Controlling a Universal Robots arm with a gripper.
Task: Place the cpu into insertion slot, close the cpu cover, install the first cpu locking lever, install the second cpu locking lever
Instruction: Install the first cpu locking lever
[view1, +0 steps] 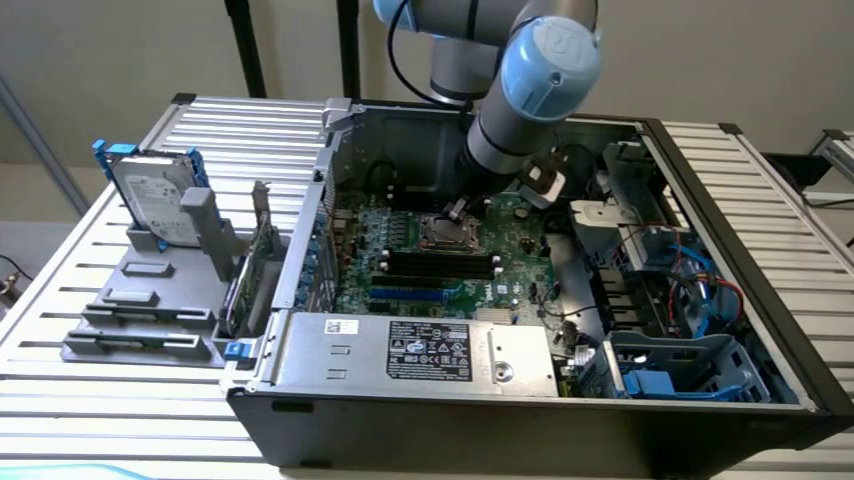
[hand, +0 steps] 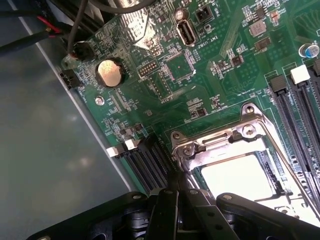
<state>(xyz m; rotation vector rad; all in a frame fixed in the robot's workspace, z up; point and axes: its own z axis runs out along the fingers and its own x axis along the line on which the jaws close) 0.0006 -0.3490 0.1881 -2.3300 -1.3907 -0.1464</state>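
The cpu (hand: 240, 175) lies flat in the insertion slot (view1: 446, 233), its pale face glaring through the window of the cpu cover (hand: 220, 140). The silvery cover lies down over the socket on the green motherboard (hand: 165, 75). A thin metal lever (hand: 295, 170) runs along one side of the cover. My gripper (hand: 174, 189) is shut, its black fingertips pressed together at the socket's corner, next to the cover's screws. In the exterior view the gripper (view1: 457, 212) reaches down into the open computer case, just above the socket.
Long black memory slots (view1: 434, 265) lie beside the socket, toward the power supply (view1: 414, 350). A coin battery (hand: 109, 72) and small connectors sit on the board. Blue cables (view1: 694, 290) and drive bays crowd the exterior view's right. A hard drive (view1: 154, 200) stands outside the case.
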